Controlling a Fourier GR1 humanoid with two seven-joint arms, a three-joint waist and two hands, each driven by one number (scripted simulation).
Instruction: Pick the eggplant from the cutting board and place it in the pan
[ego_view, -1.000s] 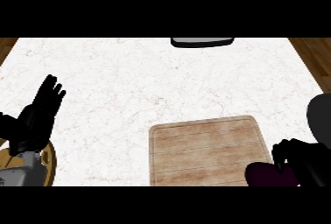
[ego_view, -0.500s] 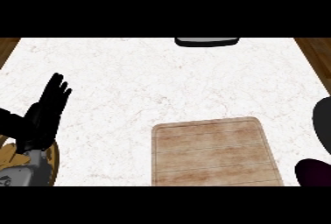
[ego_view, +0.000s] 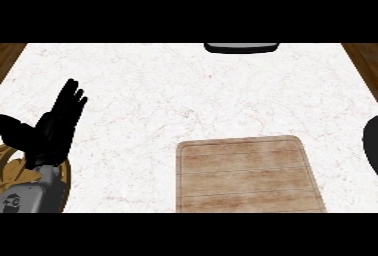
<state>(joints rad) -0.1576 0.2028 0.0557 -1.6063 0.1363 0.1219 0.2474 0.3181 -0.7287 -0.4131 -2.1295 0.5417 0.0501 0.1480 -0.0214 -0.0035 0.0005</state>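
Observation:
The wooden cutting board (ego_view: 247, 175) lies at the lower middle right, and nothing shows on it. The eggplant is not in view. Only the left rim of the dark pan (ego_view: 241, 47) shows, at the picture's right edge. My left hand (ego_view: 57, 125) rests open at the left, fingers pointing up, well apart from the board. My right hand (ego_view: 371, 145) is out of view.
The white marble counter (ego_view: 184, 90) stretches between the board and the pan. Brown wood shows past the counter's corners at the upper left (ego_view: 9, 52) and upper right (ego_view: 365, 52).
My right hand, curled round the dark purple eggplant at the board's lower right, has slid out past the right edge, taking the eggplant out of sight. The left hand has hardly moved.

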